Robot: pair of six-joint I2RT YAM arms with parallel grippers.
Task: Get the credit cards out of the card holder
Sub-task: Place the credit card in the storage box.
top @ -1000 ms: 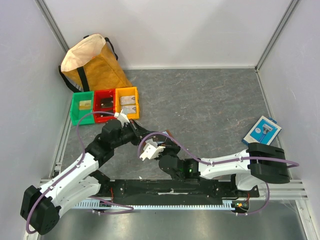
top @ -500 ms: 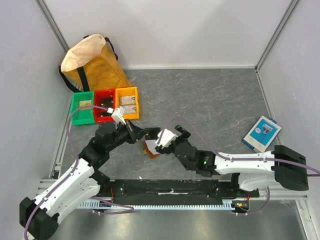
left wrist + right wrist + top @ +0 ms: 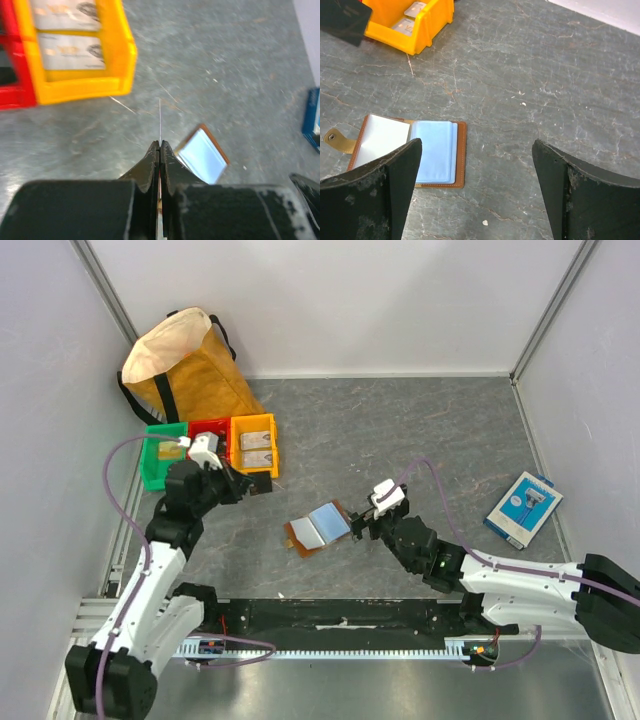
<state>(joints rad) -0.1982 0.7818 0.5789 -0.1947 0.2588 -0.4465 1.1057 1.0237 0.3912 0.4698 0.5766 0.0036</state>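
Left claw [image 3: 248, 484] clenched on a dark credit card [image 3: 263, 486] beside the orange bin [image 3: 253, 445] — probably light, stiff and slick, best pinched at one edge. Centre: card holder [image 3: 318, 527] lies open on the counter [image 3: 430, 440]. Right claw [image 3: 358, 527] released — just beside it.
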